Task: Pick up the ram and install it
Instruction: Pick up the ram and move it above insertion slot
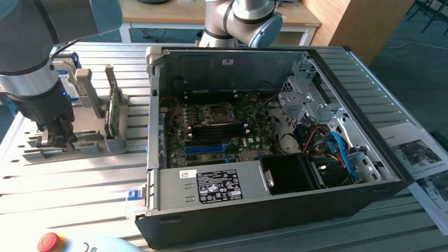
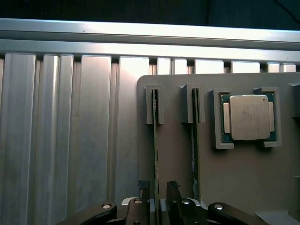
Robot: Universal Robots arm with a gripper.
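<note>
Grey plastic made up the holder (image 2: 176, 154), which lay on the ribbed aluminium table (image 2: 70, 140) with two green sticks standing on edge in its slots. The gripper (image 2: 158, 187) hung low over the middle of the ram (image 2: 155, 145). Its jaws stood part open, one black finger (image 2: 143, 186) on either side of the thin board, not closed on it. The second stick (image 2: 194, 145) stood just beside the ram and parallel to it. A CPU (image 2: 248, 117) sat flat in a square pocket on the far side of that stick. In the exterior view the gripper (image 1: 57, 139) was down at the holder (image 1: 98, 142) on that view's left, well apart from the open computer case (image 1: 231, 68). The motherboard (image 1: 217, 126) lay inside the case, and blue slots (image 1: 206, 148) showed on it.
</note>
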